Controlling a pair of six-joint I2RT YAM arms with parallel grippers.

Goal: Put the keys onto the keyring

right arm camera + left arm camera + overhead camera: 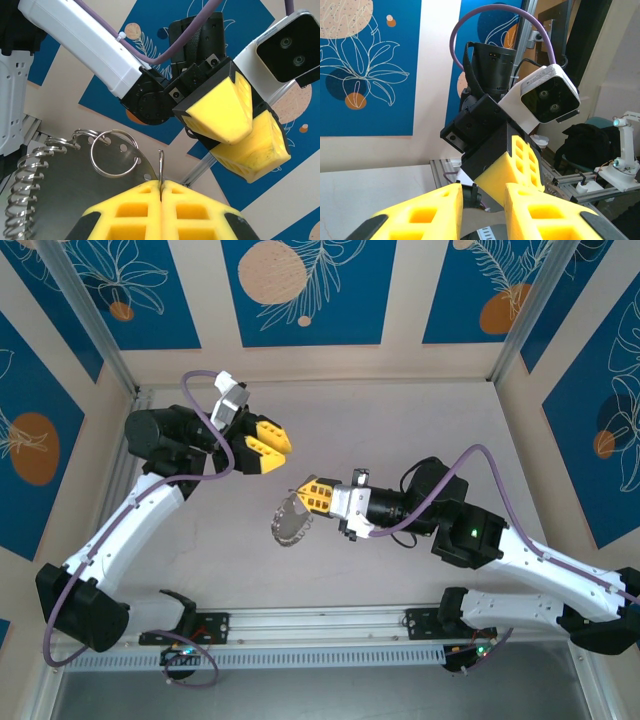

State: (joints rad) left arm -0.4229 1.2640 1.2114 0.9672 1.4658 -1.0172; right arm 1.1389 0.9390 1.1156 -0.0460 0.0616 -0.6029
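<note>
The keyring (pixel 292 523) is a thin grey metal disc (pixel 65 190) with holes along its rim. A fringe of small silvery wire loops (pixel 114 153) hangs through those holes. My right gripper (pixel 304 493) holds it above the table's middle. Its yellow fingertips (pixel 161 184) are shut on a thin silvery loop (pixel 160 162) standing edge-on at the rim. My left gripper (pixel 285 448) hovers just up and left of it, jaws a little apart with nothing seen between them (pixel 484 200). It faces the right gripper's yellow finger (pixel 525 162). The left gripper's fingers (pixel 225 107) hang close above the keyring.
The beige tabletop (pixel 400 430) spreads around both arms, bounded by blue-patterned walls and aluminium posts (pixel 525 330). A metal rail (pixel 320 625) runs along the near edge between the arm bases. The right arm's purple cable (pixel 470 455) loops above its elbow.
</note>
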